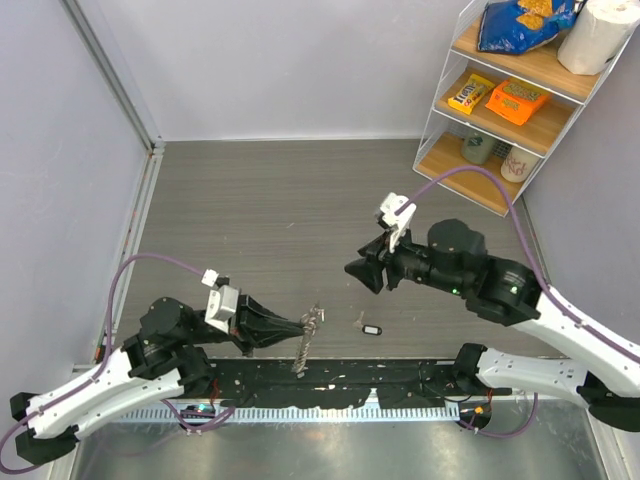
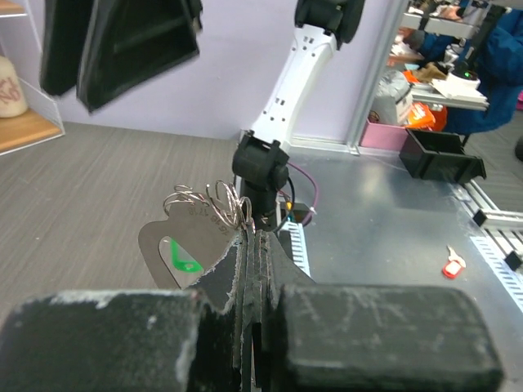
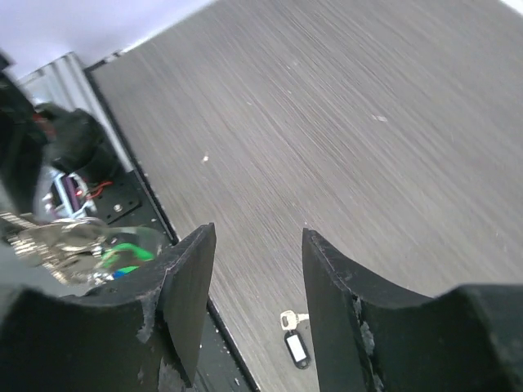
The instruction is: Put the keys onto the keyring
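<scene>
My left gripper (image 1: 297, 327) is shut on the keyring (image 1: 313, 319) and holds it high above the table's near edge, with its silvery chain-like strip (image 1: 302, 356) hanging down. In the left wrist view the jaws (image 2: 253, 238) pinch a flat grey metal piece with a green mark (image 2: 174, 250) topped by a cluster of wire rings (image 2: 207, 202). A small silver key with a black tag (image 1: 368, 326) lies on the table to the right of it. My right gripper (image 1: 357, 270) is open and empty above that key (image 3: 292, 336), which shows between its fingers (image 3: 255, 245).
A wire shelf (image 1: 520, 100) with snacks, cups and a paper roll stands at the back right. The black base rail (image 1: 340, 385) runs along the near edge. Purple cables loop off both arms. Walls close the left and back sides.
</scene>
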Available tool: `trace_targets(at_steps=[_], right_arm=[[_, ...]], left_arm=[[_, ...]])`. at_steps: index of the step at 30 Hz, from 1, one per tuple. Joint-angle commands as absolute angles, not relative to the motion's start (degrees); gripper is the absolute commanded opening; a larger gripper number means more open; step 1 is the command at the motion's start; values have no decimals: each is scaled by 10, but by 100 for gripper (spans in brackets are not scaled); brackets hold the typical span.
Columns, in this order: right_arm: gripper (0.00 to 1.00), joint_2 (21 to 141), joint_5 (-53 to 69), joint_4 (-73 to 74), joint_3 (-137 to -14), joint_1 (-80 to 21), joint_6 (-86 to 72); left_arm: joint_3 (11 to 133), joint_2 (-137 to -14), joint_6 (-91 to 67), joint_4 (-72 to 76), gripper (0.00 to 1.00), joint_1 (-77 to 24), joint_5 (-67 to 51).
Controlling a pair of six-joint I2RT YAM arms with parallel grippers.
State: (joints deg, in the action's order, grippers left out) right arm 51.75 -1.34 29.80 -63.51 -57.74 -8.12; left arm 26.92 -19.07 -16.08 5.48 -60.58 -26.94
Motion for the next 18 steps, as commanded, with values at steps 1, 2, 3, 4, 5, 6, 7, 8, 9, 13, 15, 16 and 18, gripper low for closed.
trace_targets(at_steps=[1,2,3,4,5,6,7,8,9,13,15,16,18], right_arm=[[53,518,96,373,-720,-584,25],[53,520,119,384,-733,-586,40],[53,522,135,389,-752,-592,49],[53,526,167,399,-760,-595,69],[53,529,180,403,-779,-601,78],[53,537,210,417,-787,-606,98],[52,543,221,424,-808,-619,109],[52,554,241,438,-816,-627,126],[51,560,246,446,-831,-645,140],[50,619,258,509,-895,-707,208],[51,647,266,541,-930,-736,238],[51,655,267,549,-949,-750,245],[52,678,272,563,-971,-760,262]], left_arm=[[301,-199,-163,83,0,-606,-323],[301,-203,-166,84,0,-606,-331],[305,-204,-170,85,0,-606,-344],[308,-206,-171,85,0,-606,-353],[310,-207,-174,85,0,-606,-363],[313,-209,-178,86,0,-606,-374],[314,-210,-180,86,0,-606,-383],[315,-211,-185,85,0,-605,-393],[316,-211,-187,90,0,-605,-402],[316,-210,-205,102,0,-606,-431],[315,-211,-214,111,0,-606,-442],[314,-214,-218,115,0,-606,-450],[314,-214,-224,122,0,-606,-462]])
